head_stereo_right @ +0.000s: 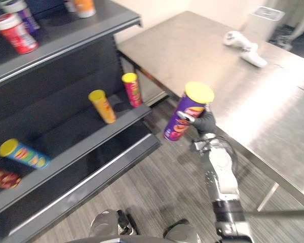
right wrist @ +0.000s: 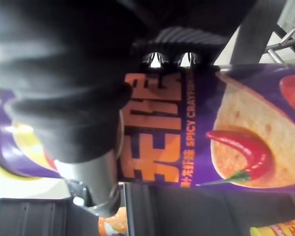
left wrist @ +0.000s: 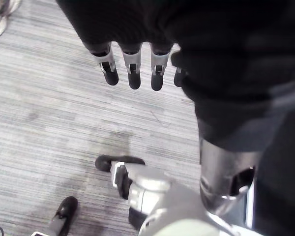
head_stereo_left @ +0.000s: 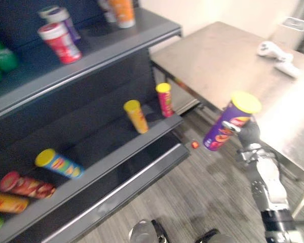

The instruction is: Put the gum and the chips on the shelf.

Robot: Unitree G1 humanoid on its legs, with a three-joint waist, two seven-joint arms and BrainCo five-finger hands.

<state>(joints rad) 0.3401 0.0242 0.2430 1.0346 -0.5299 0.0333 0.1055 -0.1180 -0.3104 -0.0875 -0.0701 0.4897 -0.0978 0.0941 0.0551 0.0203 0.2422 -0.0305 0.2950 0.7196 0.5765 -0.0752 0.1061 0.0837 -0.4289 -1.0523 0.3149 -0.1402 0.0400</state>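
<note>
The right hand (head_stereo_right: 205,121) curled round one purple chips can (head_stereo_right: 191,105), a chilli pictured on its label. The left hand (left wrist: 132,69) hung with fingers straight. Two more, a yellow can (head_stereo_left: 136,116) and a pink can (head_stereo_left: 165,99), stood on the shelf (head_stereo_left: 106,147).

The purple can (head_stereo_left: 228,124) hides much of our right hand (head_stereo_left: 249,132); we cannot identify the tiny red thing (head_stereo_left: 194,144) on the floor (head_stereo_left: 192,192).

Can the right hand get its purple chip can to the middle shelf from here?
Probably yes: right hand grips the purple yellow-lidded chip can; open floor lies between it and the dark middle shelf.
</note>
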